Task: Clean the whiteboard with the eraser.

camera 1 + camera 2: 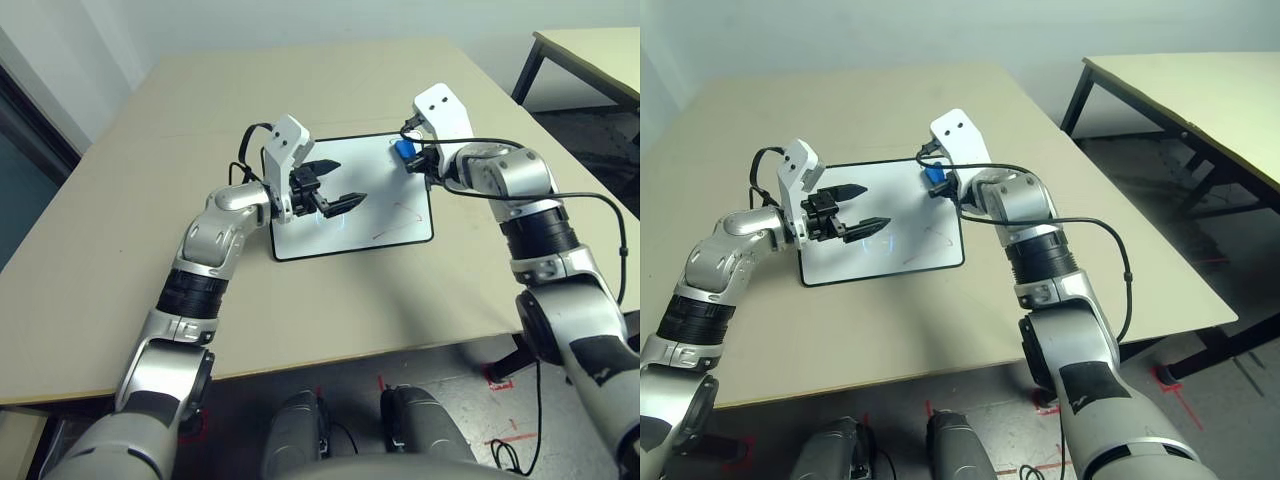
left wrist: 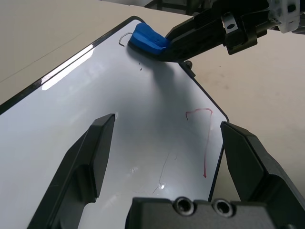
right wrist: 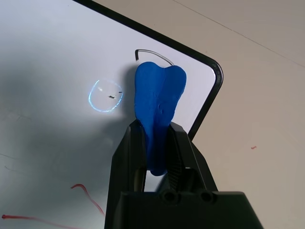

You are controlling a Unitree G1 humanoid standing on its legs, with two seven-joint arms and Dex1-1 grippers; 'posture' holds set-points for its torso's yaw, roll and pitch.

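The whiteboard lies flat in the middle of the tan table, black-framed, with faint red lines near its right edge. My right gripper is shut on the blue eraser, whose tip rests on the board's far right corner beside a short black scribble. The eraser also shows in the head view under my right wrist. Over the left half of the board hovers my left gripper, open with nothing between its fingers.
The tan table extends wide on every side of the board. A second table stands off at the back right. A black cable loops off my right forearm. Dark floor with red tape marks lies beyond the near edge.
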